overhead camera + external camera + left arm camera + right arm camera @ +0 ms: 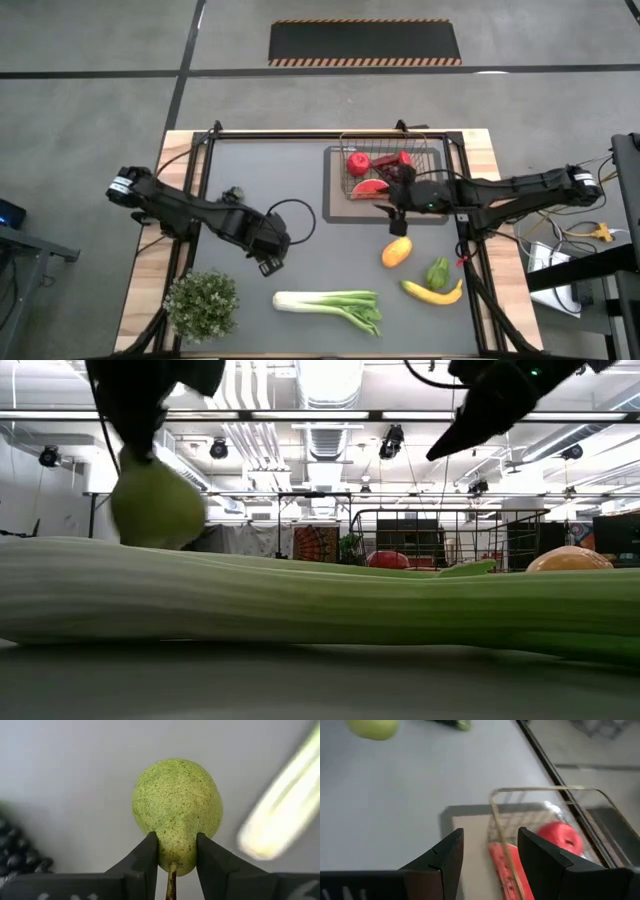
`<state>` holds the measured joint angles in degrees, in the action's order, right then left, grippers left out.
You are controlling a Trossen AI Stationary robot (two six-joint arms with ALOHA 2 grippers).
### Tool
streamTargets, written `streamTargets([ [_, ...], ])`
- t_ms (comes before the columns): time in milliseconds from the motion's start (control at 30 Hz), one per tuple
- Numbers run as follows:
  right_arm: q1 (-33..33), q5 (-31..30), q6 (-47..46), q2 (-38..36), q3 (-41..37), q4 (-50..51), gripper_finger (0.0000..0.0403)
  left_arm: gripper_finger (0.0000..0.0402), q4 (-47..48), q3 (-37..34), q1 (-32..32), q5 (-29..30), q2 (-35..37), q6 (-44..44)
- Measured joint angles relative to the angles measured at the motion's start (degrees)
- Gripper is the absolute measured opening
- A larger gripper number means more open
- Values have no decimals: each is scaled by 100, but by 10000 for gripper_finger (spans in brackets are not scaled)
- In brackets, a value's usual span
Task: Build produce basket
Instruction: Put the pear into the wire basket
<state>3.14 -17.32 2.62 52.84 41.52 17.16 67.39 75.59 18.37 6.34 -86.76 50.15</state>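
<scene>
Here, green pear (177,815) clamped between left pincer (176,852) fingers, above table.

On the table: one basket (393,172); one leek (330,305); one mango (397,252); one banana (432,292); one green pepper (438,271); one potted plant (201,304).

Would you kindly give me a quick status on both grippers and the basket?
Left gripper shut on green fruit, lifted above the leek. Right gripper open at basket edge, empty. Apple, watermelon slice in basket.
</scene>
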Motion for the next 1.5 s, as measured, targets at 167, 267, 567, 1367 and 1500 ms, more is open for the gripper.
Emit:
streamTargets([
  [167,0,704,301,-581,-697,-762,173,83,1,780,-64,-1,-6,-473],
  [267,0,730,240,-930,-979,-858,173,83,-11,1237,-227,10,-6,-712],
  [567,0,732,192,-1852,-1388,-629,173,83,-587,1962,-1031,8,-8,-1495],
  [1367,0,1303,340,-2467,-1399,-368,173,83,-2514,3010,-2931,-1035,-1392,-4212],
  [1500,0,1305,342,-2470,-1399,-344,173,83,-1952,3993,-3021,-1028,-2050,-4787],
])
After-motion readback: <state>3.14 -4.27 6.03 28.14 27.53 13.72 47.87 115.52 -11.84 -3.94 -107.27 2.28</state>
